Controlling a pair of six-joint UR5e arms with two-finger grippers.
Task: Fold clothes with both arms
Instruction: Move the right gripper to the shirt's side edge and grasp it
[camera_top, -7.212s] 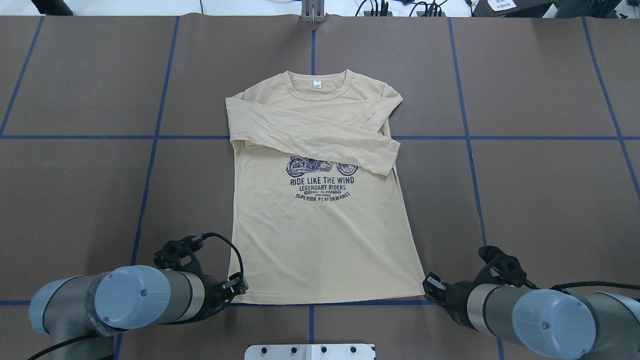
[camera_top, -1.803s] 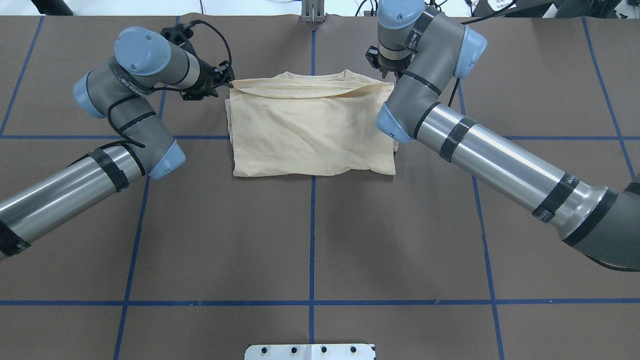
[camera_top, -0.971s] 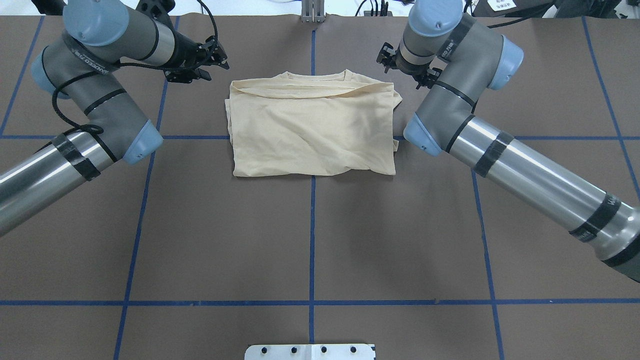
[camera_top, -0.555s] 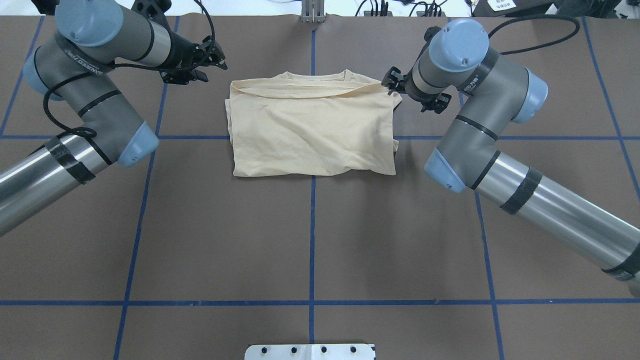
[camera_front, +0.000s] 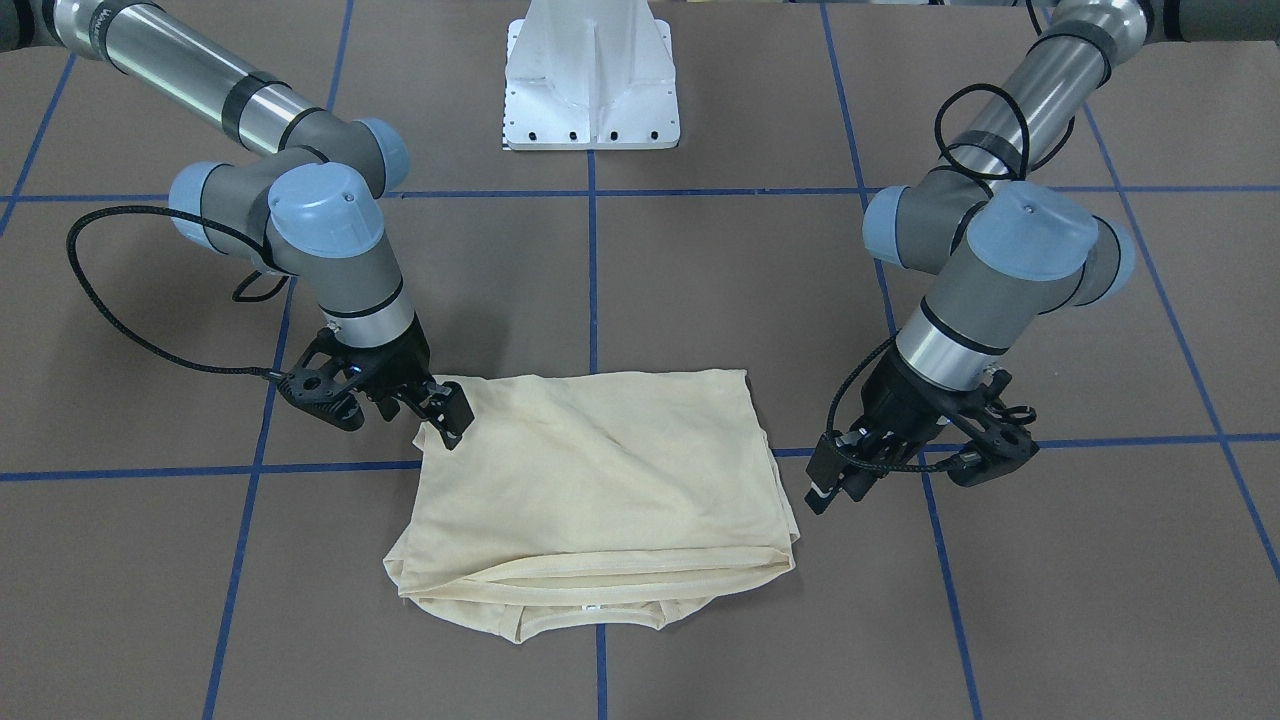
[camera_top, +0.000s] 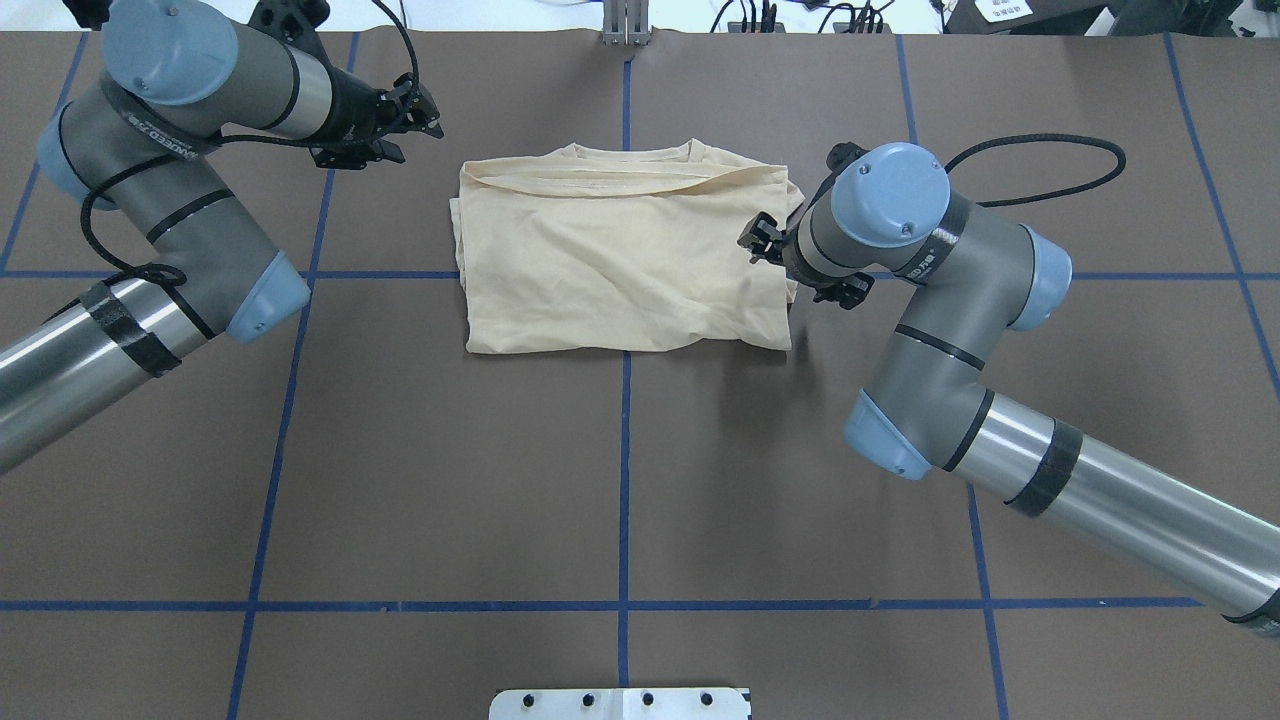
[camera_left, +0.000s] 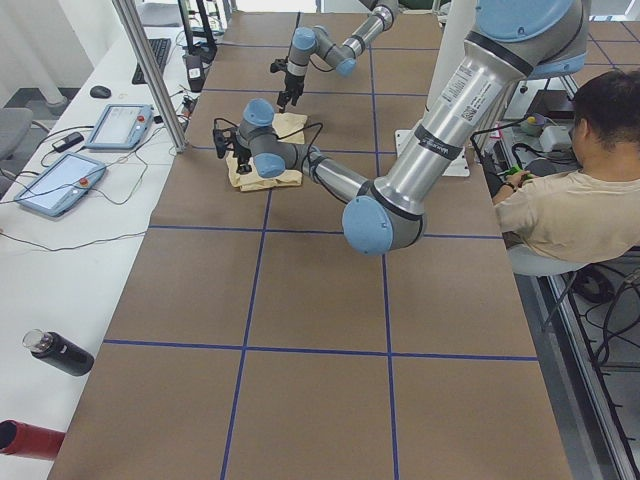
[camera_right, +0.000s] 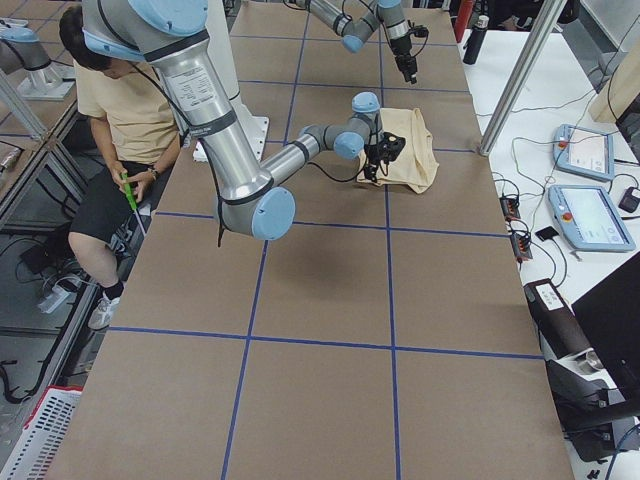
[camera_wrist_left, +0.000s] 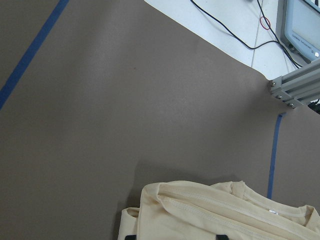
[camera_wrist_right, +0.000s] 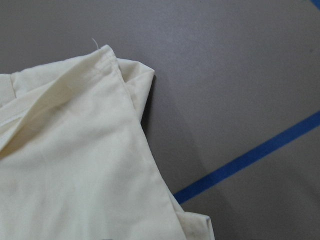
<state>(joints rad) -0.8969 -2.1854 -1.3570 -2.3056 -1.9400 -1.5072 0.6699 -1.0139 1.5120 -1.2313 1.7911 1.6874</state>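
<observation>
T-shirt (camera_top: 620, 260) folded to a rectangle on the far middle of the table (camera_top: 620, 480), collar toward the far edge. To its left, left arm (camera_top: 180, 215) bent sharply, left gripper (camera_top: 415, 125) clear of the cloth, fingers spread, empty. To its right, right arm (camera_top: 960, 330) doubled back, right gripper (camera_top: 755, 240) at the shirt's right edge, spread, pinching nothing.

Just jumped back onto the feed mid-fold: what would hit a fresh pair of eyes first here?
The cream T-shirt lies folded in half, print hidden, on the far middle of the brown table. The right gripper is at the shirt's right edge, while the left gripper hangs off its far left corner, clear of the cloth.
</observation>
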